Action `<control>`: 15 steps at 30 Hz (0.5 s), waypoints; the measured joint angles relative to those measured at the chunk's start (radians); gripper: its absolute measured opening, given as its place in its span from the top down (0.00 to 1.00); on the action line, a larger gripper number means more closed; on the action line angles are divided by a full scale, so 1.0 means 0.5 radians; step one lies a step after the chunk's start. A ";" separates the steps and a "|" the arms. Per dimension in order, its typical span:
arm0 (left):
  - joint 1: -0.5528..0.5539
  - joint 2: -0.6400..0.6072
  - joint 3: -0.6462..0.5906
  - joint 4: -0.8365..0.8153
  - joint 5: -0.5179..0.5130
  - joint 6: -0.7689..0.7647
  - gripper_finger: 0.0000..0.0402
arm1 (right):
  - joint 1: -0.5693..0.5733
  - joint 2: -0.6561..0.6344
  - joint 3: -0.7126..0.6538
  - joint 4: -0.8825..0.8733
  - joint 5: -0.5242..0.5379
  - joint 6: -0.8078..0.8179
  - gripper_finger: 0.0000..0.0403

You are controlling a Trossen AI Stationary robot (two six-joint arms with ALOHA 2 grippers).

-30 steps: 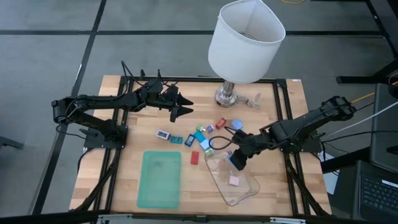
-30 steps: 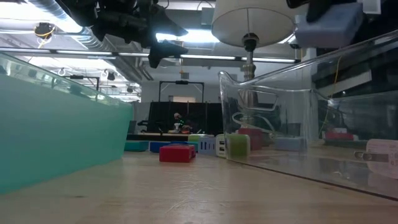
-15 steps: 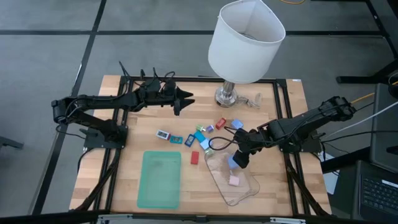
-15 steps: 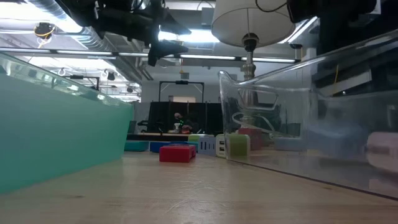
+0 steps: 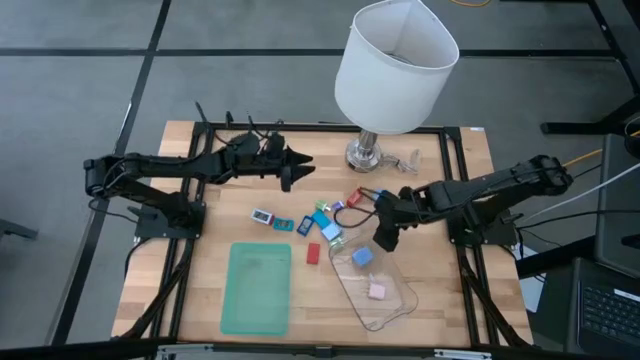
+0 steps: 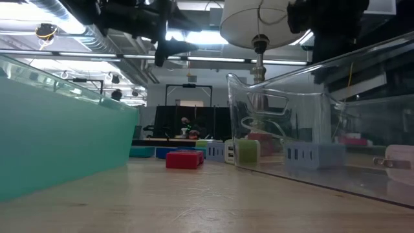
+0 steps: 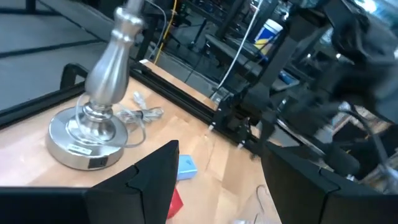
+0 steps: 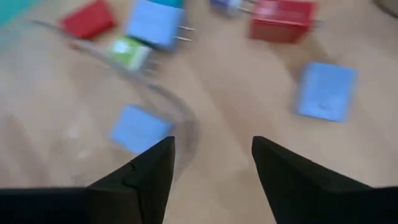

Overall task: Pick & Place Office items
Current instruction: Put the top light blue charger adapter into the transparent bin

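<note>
Small office pieces in blue, teal, red and white lie scattered on the wood between the lamp and the clear tub. A blue piece and a pink one lie on the tub's floor; the blue piece also shows through the wall in the low view. My right gripper hovers open and empty above the tub's far rim. My left gripper waits open in the air, left of the lamp base.
A tall lamp with a white shade stands at the table's far edge, its cord beside the base. A deep green bin lies near the front edge, left of the tub. A red piece lies between bin and tub.
My right gripper held the blue piece over the tub, let it go, then drew back toward the table's far edge. The piece fell and now rests on the tub's floor. My left gripper rolled about its wrist and stayed in place.
</note>
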 joint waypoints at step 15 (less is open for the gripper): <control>-0.134 0.000 0.000 -0.004 -0.180 0.061 0.44 | -0.606 0.001 -0.462 0.418 -0.087 -0.344 0.33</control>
